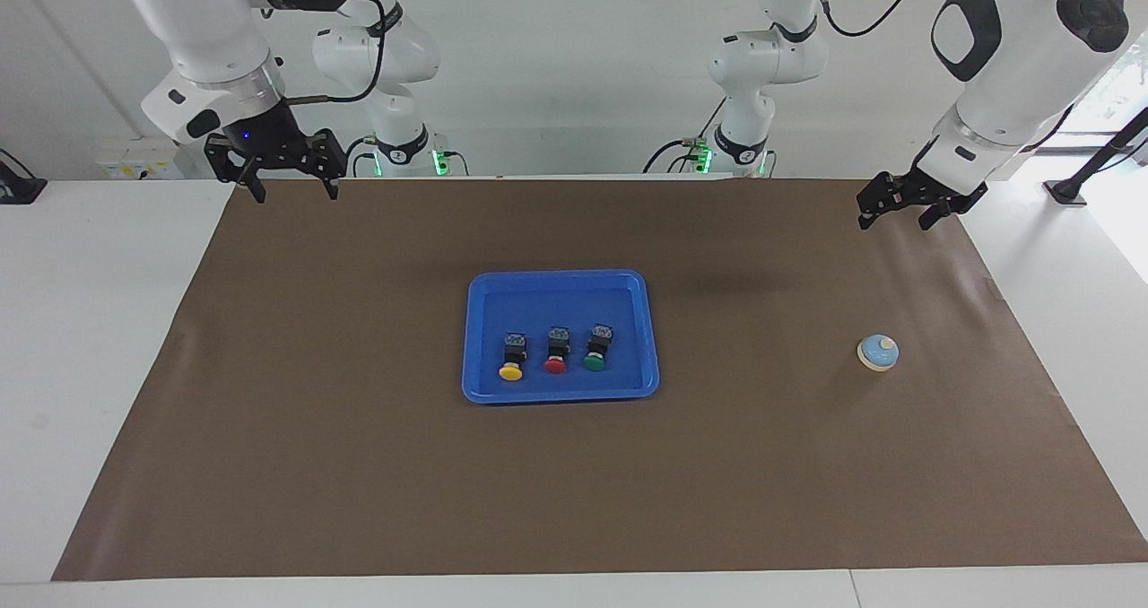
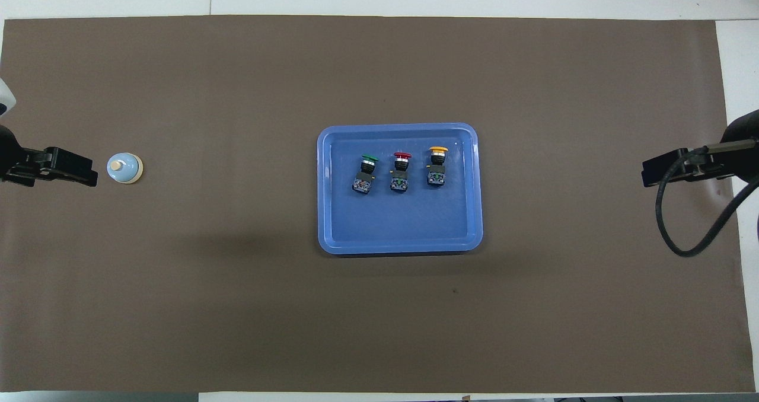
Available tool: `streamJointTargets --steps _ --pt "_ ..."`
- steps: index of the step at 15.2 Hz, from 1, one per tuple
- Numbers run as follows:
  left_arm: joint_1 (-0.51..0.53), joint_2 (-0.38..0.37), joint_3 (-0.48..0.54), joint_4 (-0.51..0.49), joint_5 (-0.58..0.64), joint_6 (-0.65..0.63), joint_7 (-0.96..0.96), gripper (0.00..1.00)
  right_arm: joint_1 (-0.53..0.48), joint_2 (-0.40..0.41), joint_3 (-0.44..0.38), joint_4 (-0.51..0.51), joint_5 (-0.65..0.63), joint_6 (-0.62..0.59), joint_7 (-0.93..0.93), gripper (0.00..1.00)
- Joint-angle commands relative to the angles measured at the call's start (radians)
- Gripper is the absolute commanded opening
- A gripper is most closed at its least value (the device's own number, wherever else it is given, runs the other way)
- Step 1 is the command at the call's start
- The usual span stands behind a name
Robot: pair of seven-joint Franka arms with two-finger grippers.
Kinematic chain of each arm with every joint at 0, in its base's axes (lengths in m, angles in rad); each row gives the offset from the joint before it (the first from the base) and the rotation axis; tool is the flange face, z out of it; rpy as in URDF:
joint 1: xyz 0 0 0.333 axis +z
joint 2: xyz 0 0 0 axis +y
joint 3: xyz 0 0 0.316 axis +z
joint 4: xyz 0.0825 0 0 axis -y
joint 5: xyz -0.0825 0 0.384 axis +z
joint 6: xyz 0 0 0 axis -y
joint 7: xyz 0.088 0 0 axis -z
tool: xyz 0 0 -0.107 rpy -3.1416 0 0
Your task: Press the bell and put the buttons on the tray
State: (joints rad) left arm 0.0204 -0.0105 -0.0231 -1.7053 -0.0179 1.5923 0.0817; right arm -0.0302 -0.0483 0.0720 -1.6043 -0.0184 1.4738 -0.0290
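all three buttons [image 1: 555,352] lie in the blue tray [image 1: 560,280] — both spread, empty grippers, left gripper [image 1: 906,213] and right gripper [image 1: 287,186], hang well apart from it; the bell [image 1: 878,352] sits below the left one — apparently finished.

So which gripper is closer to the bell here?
Left. The left gripper hangs open over the mat edge at the bell's end of the table. The right gripper, also open, hangs over the right arm's end, with the tray between.
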Motion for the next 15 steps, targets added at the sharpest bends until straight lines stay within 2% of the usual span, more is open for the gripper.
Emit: streamJointTargets --steps 1,15 --pt "0.001 -0.011 0.000 0.001 0.010 -0.012 -0.010 1.00 -0.028 0.010 0.011 0.024 0.060 -0.030 -0.029 1.00" --pt "0.001 -0.011 0.000 0.001 0.010 -0.012 -0.010 1.00 -0.025 0.005 0.011 0.014 0.046 -0.023 -0.026 1.00"
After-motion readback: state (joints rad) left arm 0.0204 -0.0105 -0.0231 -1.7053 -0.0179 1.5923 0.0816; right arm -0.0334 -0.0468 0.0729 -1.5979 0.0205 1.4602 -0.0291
